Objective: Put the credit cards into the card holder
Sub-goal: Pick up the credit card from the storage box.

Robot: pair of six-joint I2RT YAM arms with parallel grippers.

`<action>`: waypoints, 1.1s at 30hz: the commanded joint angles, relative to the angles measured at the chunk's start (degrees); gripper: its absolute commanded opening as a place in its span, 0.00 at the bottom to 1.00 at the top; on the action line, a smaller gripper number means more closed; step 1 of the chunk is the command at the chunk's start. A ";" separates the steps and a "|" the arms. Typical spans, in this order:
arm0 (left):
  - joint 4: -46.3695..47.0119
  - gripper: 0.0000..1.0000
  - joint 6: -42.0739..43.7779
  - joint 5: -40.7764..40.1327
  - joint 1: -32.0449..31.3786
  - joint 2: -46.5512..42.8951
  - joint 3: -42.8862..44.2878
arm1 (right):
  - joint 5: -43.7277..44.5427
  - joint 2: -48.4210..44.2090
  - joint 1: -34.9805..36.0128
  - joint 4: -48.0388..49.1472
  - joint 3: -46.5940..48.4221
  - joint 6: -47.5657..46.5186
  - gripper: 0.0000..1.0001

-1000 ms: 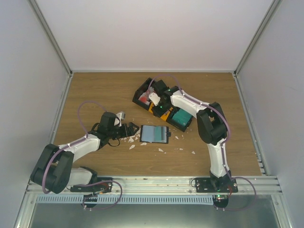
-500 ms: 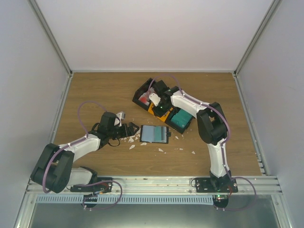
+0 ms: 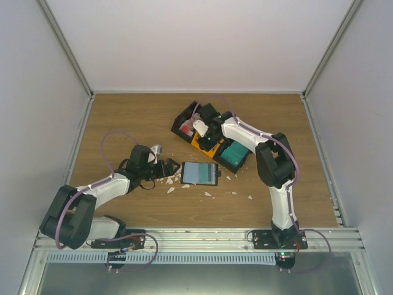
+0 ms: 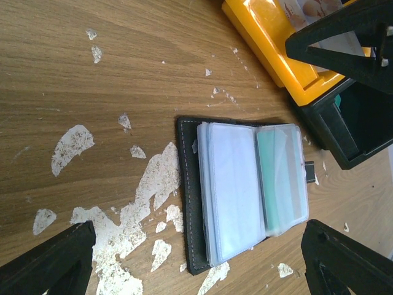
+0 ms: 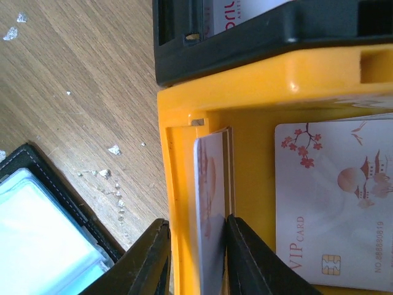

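The card holder (image 3: 200, 173) lies open on the table, its clear sleeves (image 4: 236, 190) facing up with a teal card in the right one. My left gripper (image 3: 172, 167) rests just left of it, wide open and holding nothing (image 4: 199, 236). My right gripper (image 3: 206, 139) reaches into the orange bin (image 5: 258, 80). Its jaws stand narrowly apart on either side of a few pale credit cards (image 5: 210, 184) that stand on edge against the bin's wall. One finger (image 5: 242, 252) touches them; the other sits at the wall's outer side. Another pale credit card (image 5: 334, 203), marked VIP, lies flat in the bin.
A black bin (image 3: 185, 126) with red-and-white cards sits beyond the orange one, and another black bin (image 3: 234, 153) with teal cards sits to its right. White scraps (image 4: 150, 184) litter the wood around the holder.
The right gripper's jaws have narrowed around the cards standing on edge. The left arm and the card holder have not moved.
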 commanded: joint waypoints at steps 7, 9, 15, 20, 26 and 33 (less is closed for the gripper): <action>3.20 0.92 0.53 0.34 0.35 0.58 0.88 | -2.07 -3.85 -0.09 -0.45 -1.31 -0.14 0.24; 3.20 0.92 0.51 0.33 0.32 0.64 0.87 | -2.14 -3.72 -0.12 -0.50 -1.38 -0.13 0.21; 3.24 0.92 0.54 0.38 0.31 0.65 0.77 | -2.34 -3.68 -0.09 -0.37 -1.60 -0.05 0.15; 3.28 0.92 0.49 0.33 0.34 0.73 0.86 | -2.60 -4.43 -0.12 -0.31 -1.54 0.07 0.15; 3.28 0.92 0.56 0.51 0.32 0.91 1.07 | -2.63 -5.31 -0.13 -0.23 -1.61 0.12 0.15; 3.28 0.92 0.58 0.57 0.34 0.98 1.21 | -2.41 -5.68 -0.09 -0.10 -2.05 0.12 0.14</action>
